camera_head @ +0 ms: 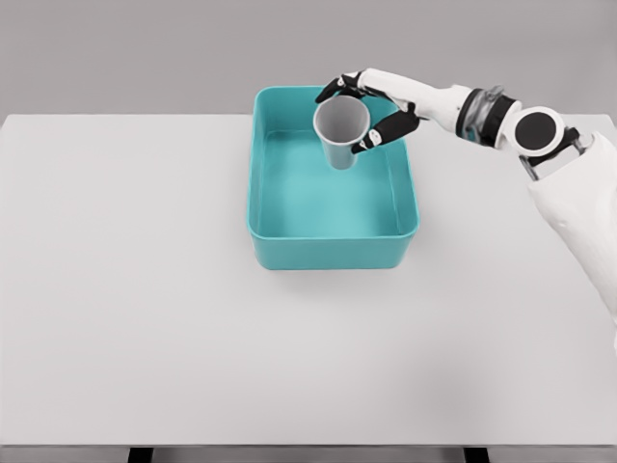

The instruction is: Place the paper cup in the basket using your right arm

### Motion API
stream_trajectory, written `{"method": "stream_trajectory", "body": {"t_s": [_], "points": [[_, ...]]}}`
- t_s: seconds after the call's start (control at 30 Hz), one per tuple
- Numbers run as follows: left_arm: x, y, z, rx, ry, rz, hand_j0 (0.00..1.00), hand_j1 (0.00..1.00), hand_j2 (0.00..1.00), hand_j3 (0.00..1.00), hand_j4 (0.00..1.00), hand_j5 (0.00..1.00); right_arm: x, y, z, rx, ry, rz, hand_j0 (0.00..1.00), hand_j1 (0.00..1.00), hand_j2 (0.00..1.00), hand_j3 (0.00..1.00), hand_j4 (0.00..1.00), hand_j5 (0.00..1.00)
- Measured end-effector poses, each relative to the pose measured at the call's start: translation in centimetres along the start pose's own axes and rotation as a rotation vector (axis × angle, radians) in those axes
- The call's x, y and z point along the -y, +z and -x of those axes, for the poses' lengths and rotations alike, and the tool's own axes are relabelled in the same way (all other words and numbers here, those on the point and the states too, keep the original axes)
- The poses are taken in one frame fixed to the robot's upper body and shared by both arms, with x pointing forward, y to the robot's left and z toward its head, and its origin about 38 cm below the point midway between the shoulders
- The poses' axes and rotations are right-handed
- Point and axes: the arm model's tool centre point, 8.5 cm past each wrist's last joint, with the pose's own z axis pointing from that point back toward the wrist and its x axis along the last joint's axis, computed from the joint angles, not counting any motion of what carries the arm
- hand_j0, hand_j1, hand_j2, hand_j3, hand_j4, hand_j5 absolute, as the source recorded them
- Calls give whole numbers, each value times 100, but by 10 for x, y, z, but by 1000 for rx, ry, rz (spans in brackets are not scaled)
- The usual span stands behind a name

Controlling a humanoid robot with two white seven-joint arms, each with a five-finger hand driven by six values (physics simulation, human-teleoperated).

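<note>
Now the right hand (371,111) grasps the cup (339,130) by its rim, holding it upright over the far part of the basket (333,253) near the worktop's (145,318) far edge, so the placing step seems underway, calling next for lowering and letting go.

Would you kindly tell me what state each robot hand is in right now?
Left robot hand: not in view.
Right robot hand: closed on the grey paper cup, holding it over the teal basket.
</note>
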Motion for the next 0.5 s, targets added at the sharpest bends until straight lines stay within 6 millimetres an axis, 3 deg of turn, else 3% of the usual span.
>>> {"method": "stream_trajectory", "body": {"t_s": [0.2,0.23,0.37,0.4,0.43,0.5], "points": [[0,0,0,0,0,0,100,100,100,100,100,100,-2,-18,-27,-96,173,-34,71,71,71,71,71,71],[0,0,0,0,0,0,100,100,100,100,100,100,-2,-21,-33,-118,208,-35,67,67,67,67,67,67],[0,0,0,0,0,0,100,100,100,100,100,100,-6,-26,-40,-202,314,-39,69,69,69,69,69,69],[0,0,0,0,0,0,100,100,100,100,100,100,-7,-27,-40,-220,339,-38,73,73,73,73,73,73],[0,0,0,0,0,0,100,100,100,100,100,100,-7,-27,-40,-234,360,-39,100,100,100,100,100,100],[0,0,0,0,0,0,100,100,100,100,100,100,-11,-30,-42,-250,395,-52,100,100,100,100,100,100]]}}
